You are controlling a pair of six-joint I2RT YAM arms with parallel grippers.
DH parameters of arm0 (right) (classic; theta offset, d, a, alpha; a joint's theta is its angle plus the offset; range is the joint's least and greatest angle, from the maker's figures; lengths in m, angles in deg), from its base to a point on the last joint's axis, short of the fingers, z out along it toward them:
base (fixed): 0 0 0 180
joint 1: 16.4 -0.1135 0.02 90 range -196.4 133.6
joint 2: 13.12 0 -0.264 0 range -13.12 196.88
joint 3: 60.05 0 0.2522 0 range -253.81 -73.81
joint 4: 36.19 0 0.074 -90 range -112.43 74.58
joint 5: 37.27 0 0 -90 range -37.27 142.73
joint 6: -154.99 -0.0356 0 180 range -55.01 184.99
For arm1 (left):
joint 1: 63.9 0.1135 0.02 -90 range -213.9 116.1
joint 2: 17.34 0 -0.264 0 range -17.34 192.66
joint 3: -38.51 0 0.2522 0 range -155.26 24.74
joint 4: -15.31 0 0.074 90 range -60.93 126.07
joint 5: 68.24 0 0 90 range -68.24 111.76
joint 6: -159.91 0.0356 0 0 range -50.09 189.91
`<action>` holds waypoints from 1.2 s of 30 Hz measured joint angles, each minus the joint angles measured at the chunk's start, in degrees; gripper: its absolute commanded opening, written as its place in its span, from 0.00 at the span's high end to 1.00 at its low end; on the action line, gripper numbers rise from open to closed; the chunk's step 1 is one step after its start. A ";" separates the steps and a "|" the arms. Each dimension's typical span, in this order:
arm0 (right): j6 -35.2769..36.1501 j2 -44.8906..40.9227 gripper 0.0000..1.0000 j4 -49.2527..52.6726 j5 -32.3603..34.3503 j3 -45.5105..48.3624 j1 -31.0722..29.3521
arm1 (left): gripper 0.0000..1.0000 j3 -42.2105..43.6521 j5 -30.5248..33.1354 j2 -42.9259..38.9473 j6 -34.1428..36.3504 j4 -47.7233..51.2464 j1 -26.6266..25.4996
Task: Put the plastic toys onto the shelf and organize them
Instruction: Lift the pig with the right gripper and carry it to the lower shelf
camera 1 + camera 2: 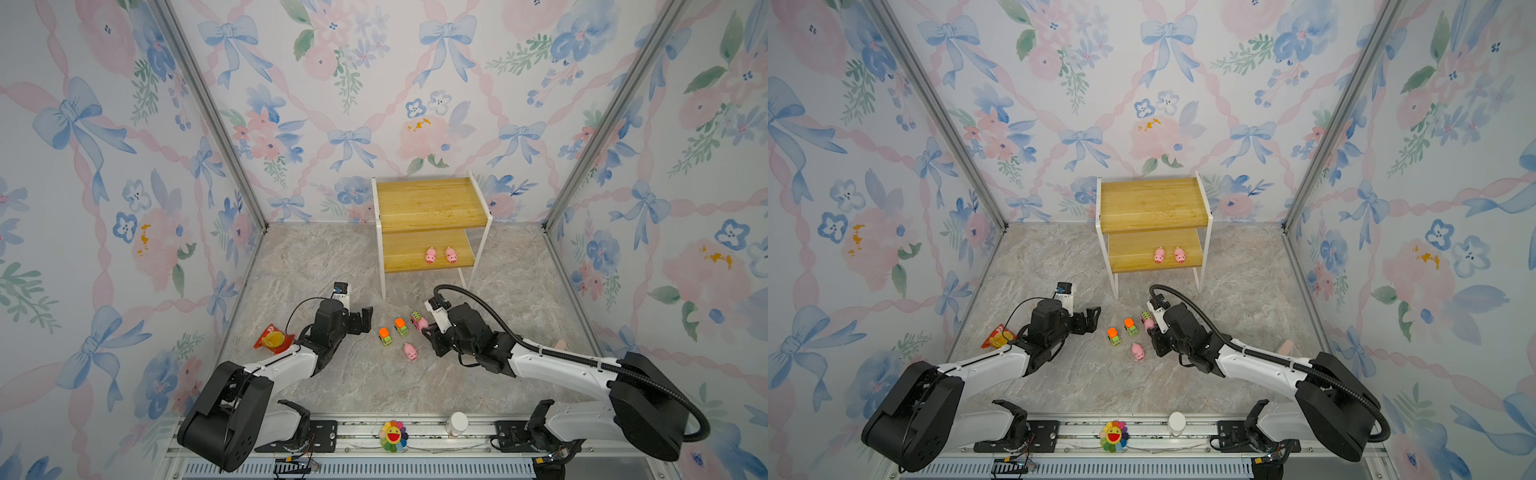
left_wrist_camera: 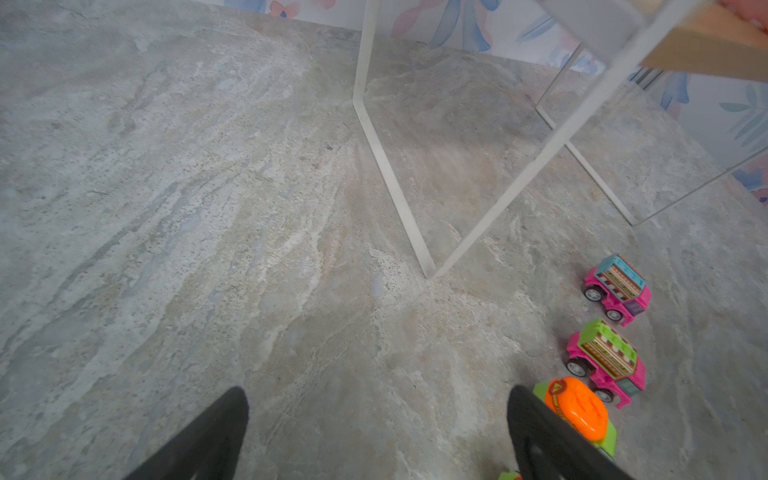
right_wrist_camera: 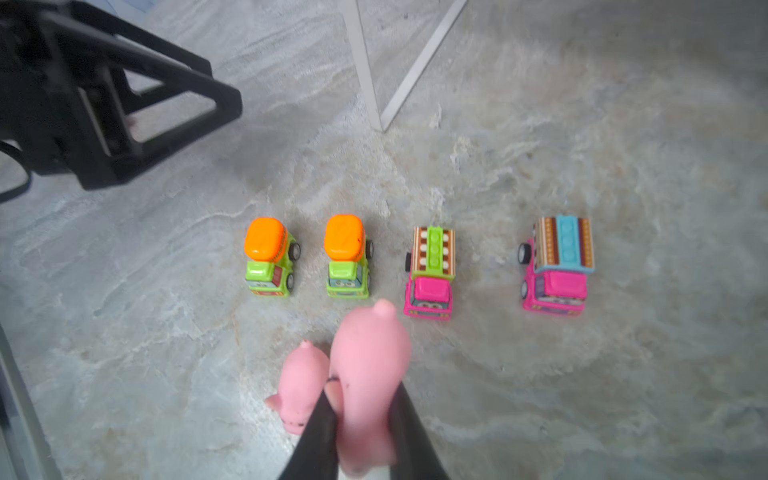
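Right claw (image 3: 360, 419) pinching pig (image 3: 370, 353) before shelf (image 1: 428, 199), likely to join two pigs (image 1: 430, 254) on lower board (image 1: 401, 253) | left claw (image 2: 378, 395) wide, idle

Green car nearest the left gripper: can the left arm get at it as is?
Probably yes. The left gripper is open and empty, and that green car stands close beside it on bare tabletop with nothing between. The right gripper, shut on a pig, is clear of it.
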 measured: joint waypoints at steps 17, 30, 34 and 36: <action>6.75 6.80 0.77 1.66 4.44 -19.96 2.93 | 0.02 -0.28 -1.29 -0.24 0.28 -0.02 0.02; 7.69 11.56 0.77 -4.79 7.96 -20.98 4.92 | 0.02 -0.28 -1.70 -0.24 0.94 0.00 0.02; 7.69 12.76 0.77 -6.38 8.57 -21.53 5.27 | 0.02 -0.28 -1.68 -0.24 0.94 0.00 0.02; 7.69 13.35 0.77 -7.02 8.92 -21.59 5.31 | 0.02 -0.28 -1.70 -0.24 0.96 0.00 0.02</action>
